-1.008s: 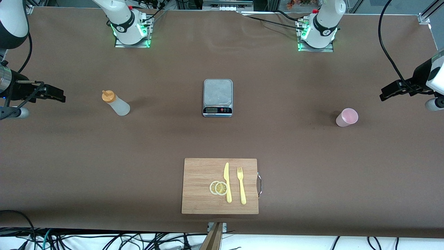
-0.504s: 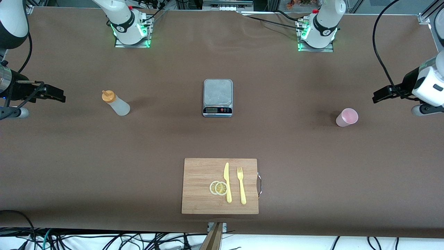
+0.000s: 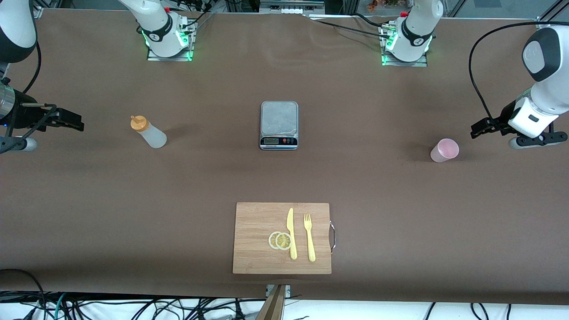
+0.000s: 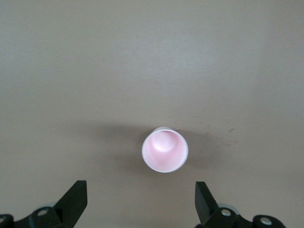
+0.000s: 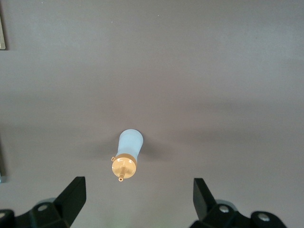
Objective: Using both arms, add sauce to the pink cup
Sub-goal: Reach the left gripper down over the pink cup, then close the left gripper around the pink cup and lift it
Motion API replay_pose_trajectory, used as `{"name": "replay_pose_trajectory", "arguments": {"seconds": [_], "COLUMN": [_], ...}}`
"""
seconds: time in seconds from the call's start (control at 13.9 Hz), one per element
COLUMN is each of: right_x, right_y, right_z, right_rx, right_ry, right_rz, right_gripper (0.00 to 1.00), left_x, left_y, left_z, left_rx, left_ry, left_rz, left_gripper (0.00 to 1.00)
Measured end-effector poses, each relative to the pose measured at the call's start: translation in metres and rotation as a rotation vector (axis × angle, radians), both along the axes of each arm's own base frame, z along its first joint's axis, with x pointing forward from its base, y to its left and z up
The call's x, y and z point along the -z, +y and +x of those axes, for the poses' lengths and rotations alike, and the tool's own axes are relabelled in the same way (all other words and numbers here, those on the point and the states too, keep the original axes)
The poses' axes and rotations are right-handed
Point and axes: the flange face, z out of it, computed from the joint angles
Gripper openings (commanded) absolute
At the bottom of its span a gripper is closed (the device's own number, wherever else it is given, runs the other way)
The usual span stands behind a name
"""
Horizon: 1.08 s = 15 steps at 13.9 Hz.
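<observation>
The sauce bottle (image 3: 149,132), whitish with an orange nozzle cap, stands upright toward the right arm's end of the table. My right gripper (image 3: 73,122) hangs open over the table at that end, apart from the bottle (image 5: 128,153); its jaws (image 5: 137,185) hold nothing. The pink cup (image 3: 444,150) stands upright and empty toward the left arm's end. My left gripper (image 3: 476,130) hovers open over the table just beside the cup (image 4: 165,149), without touching it; its jaws (image 4: 140,189) are spread wide.
A silver kitchen scale (image 3: 279,124) sits mid-table between bottle and cup. Nearer the front camera lies a wooden cutting board (image 3: 253,249) carrying a yellow knife (image 3: 291,233), a fork (image 3: 309,238) and lemon slices (image 3: 280,240).
The left arm has swung in from the table's end and brought its open gripper close to the pink cup. The right arm has not moved.
</observation>
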Motion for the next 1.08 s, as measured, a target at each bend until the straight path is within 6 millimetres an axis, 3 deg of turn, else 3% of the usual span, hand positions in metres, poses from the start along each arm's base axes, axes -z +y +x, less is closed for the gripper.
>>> {"name": "replay_pose_trajectory", "arguments": {"seconds": [0.14,0.36,0.79,1.08], "right_x": [0.0,0.0,0.0,0.0], "right_y": [0.0,0.0,0.0,0.0], "right_z": [0.0,0.0,0.0,0.0], "right_rx": [0.0,0.0,0.0,0.0], "right_ry": [0.0,0.0,0.0,0.0], "right_rz": [0.0,0.0,0.0,0.0], "right_gripper": [1.0,1.0,1.0,1.0], "left_x": [0.024,0.051,0.108,0.133], "left_y": [0.011,0.01,0.007,0.007], "left_z": [-0.012,-0.019,-0.024,-0.021], "left_rx": [0.006,0.011,0.015,0.018], "left_ry": [-0.001,0.005,-0.005,-0.018], "left_rz": [-0.001,-0.005,-0.011,-0.014], "left_gripper": [1.0,1.0,1.0,1.0]}}
